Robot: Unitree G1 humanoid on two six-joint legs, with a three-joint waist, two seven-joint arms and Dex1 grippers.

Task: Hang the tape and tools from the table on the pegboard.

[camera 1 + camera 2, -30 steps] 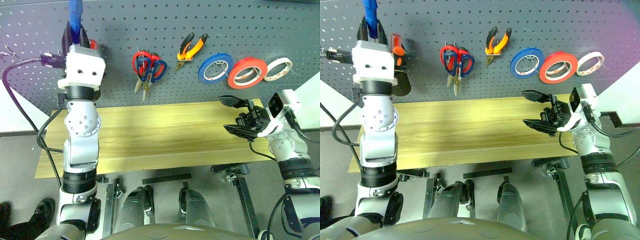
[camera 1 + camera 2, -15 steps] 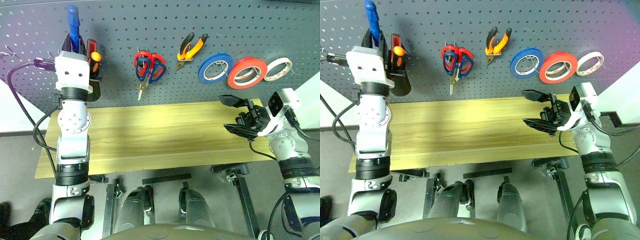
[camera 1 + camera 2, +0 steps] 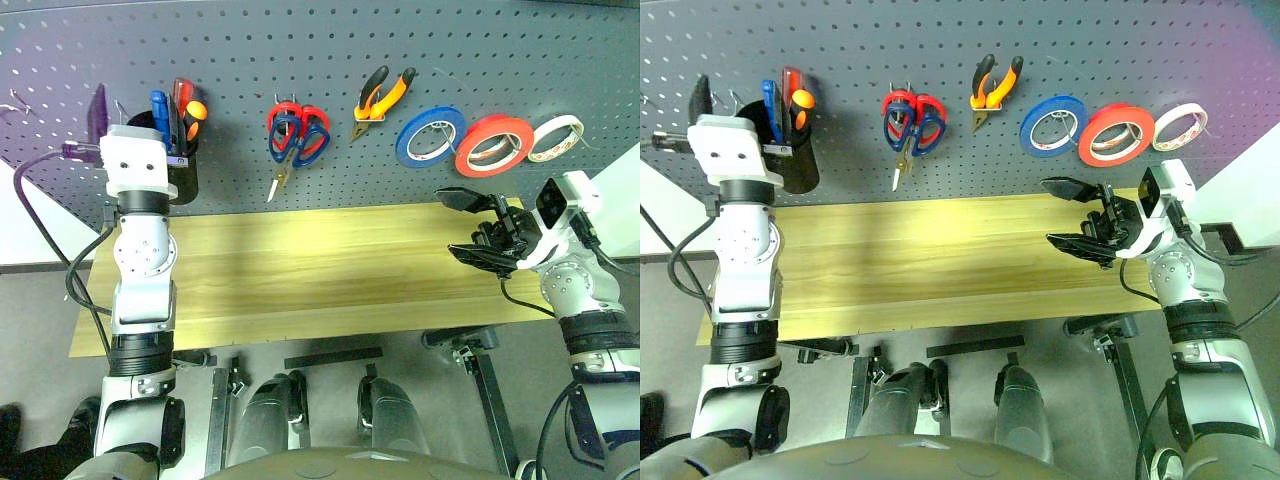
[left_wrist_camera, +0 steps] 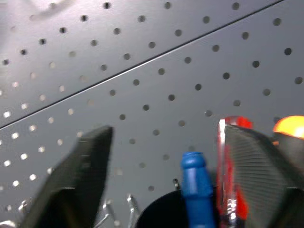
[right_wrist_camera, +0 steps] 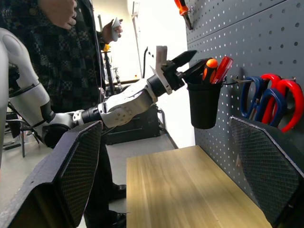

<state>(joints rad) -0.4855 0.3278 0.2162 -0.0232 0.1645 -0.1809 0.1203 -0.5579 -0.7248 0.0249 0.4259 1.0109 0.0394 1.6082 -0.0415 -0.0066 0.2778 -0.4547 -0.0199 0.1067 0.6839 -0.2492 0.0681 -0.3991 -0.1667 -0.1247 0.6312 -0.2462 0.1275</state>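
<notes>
Hiding blue-handled screwdriver tip: black cup

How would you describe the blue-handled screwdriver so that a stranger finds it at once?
Look at the dark grey pegboard above the table. At its left end hangs a black cup. Of the three screwdrivers in it, the blue-handled screwdriver is the leftmost; the other two have red and orange handles.
</notes>
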